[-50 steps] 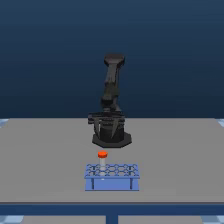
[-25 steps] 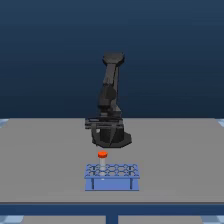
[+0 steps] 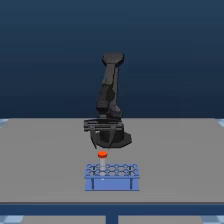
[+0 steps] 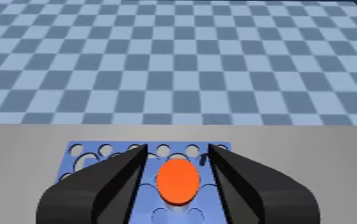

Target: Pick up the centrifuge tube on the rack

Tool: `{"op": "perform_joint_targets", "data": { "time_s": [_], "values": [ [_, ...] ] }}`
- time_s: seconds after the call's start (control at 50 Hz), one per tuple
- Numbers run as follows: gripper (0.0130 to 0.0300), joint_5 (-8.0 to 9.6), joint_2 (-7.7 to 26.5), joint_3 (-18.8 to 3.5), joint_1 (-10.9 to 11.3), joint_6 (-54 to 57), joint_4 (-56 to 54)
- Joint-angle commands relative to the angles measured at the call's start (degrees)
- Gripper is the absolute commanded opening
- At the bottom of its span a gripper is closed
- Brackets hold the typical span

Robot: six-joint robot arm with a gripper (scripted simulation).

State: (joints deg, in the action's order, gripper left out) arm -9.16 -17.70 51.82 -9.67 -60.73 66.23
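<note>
The centrifuge tube stands upright in the rack (image 3: 111,184), a low light-blue block with round holes, near its back-left corner in the exterior view. The tube's orange-red cap (image 3: 102,154) and pale body show clearly there. My black gripper (image 3: 103,145) hangs just above that cap, in front of the arm's base. In the wrist view the cap (image 4: 177,180) lies between my two dark fingers (image 4: 112,185), with a thin gap on each side. The gripper (image 4: 178,150) is open and holds nothing. The rack's holed top (image 4: 90,152) shows beneath the fingers.
The rack stands on a grey table (image 3: 45,160) near its front edge (image 3: 50,202), in front of the arm's base (image 3: 117,140). Beyond the table, the wrist view shows a blue checkered floor (image 4: 174,60).
The gripper has come down a little toward the orange-red cap. The tube and the rack have not moved.
</note>
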Motion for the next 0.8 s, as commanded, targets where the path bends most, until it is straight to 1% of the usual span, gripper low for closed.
{"op": "perform_joint_targets", "data": {
  "time_s": [0.02, 0.4, 0.6, 0.8],
  "values": [
    [0.0300, -0.02, 0.28, -0.19, -0.06, -0.64, 0.30],
    [0.0300, -0.26, 0.56, 0.07, -0.06, 2.41, -2.71],
    [0.0300, -0.54, 0.50, 0.64, -0.01, 6.45, -6.71],
    [0.0300, -1.15, 1.27, 1.01, -0.03, 11.54, -11.72]
  ]
}}
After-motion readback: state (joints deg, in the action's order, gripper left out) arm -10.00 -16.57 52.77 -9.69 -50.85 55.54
